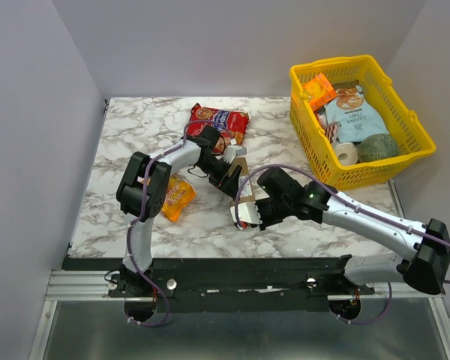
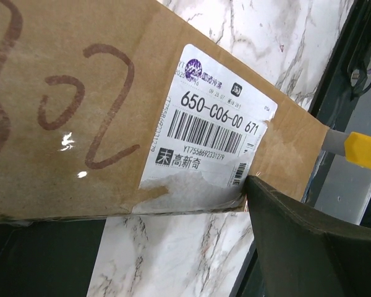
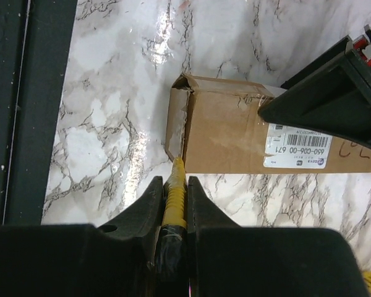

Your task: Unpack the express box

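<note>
The express box is a brown carton with a white label, lying on the marble table between both arms. Its near end flap looks torn and partly lifted. My right gripper is shut on a yellow utility knife, whose tip touches the box's end corner. My left gripper stands wide open over the box's middle, one finger touching the edge by the label. From above, the box is mostly hidden under the left gripper and right gripper.
A yellow basket with several snack items stands at the back right. Behind the left arm lies a red snack bag, and an orange packet sits beside its elbow. A black rail marks the table's front edge.
</note>
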Robot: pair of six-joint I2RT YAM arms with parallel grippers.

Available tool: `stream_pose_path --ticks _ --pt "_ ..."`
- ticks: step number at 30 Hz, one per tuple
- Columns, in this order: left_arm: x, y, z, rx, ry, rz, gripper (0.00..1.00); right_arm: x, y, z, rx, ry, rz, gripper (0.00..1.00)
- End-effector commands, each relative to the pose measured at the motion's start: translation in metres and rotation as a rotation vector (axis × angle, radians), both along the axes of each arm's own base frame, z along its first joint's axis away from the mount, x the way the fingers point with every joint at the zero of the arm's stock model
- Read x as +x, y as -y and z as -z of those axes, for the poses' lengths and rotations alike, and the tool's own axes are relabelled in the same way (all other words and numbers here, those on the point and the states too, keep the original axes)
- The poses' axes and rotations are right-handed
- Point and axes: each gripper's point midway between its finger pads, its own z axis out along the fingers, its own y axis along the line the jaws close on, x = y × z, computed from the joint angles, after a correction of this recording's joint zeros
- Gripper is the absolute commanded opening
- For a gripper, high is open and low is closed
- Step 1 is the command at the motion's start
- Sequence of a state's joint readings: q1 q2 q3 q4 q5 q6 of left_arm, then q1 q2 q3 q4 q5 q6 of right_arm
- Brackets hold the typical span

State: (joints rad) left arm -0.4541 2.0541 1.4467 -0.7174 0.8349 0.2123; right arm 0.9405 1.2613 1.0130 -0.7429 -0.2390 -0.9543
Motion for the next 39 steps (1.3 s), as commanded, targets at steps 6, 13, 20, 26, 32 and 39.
stream_pose_path --ticks 6,13,20,26,32,39 --pt "0.022 -0.012 0.01 0.107 0.145 0.014 0.98 0.008 -0.004 -0.089 0.24 -0.057 0.238 0.0" --pt "0.032 0.01 -0.092 -0.071 0.219 -0.055 0.99 0.072 0.023 -0.11 0.307 0.183 0.632 0.0" --pt "0.061 -0.058 -0.092 0.175 0.282 -0.468 0.98 0.112 0.097 -0.052 0.142 0.693 0.729 0.02" --pt "0.069 -0.12 -0.086 0.296 0.367 -0.608 0.98 0.106 0.087 -0.036 0.289 0.858 0.56 0.2" --pt "0.054 -0.119 -0.06 0.273 0.205 -0.58 0.98 0.073 0.082 0.019 0.208 0.538 0.499 0.73" --pt "0.046 -0.099 -0.051 0.202 0.132 -0.473 0.98 0.046 0.075 0.008 0.151 0.307 0.467 0.96"
